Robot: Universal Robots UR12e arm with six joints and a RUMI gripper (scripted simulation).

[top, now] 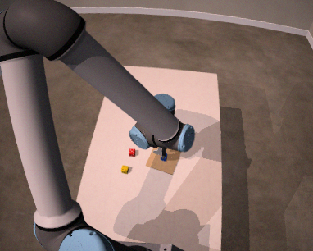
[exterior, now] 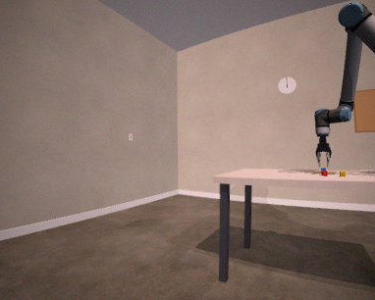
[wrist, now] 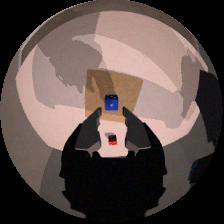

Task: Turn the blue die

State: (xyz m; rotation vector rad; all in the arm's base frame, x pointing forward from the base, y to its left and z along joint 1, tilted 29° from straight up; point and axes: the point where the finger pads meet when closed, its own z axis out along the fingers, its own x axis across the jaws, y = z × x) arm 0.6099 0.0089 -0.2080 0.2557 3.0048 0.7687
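On the tan mat point(top: 158, 164) point(wrist: 97, 97), well inside its edges: blue die point(top: 165, 159) point(exterior: 323, 170) point(wrist: 111, 103), placement looks met, flatness likely. Fingers point(top: 164, 152) point(exterior: 323, 166) part-spread above it, nothing between them; yellow die point(top: 124, 169) point(exterior: 343, 174) and red die point(top: 132, 152) point(exterior: 324, 174) point(wrist: 113, 141) sit off the mat. Top numbers too small to compare, so whether a turn remains, cannot tell.
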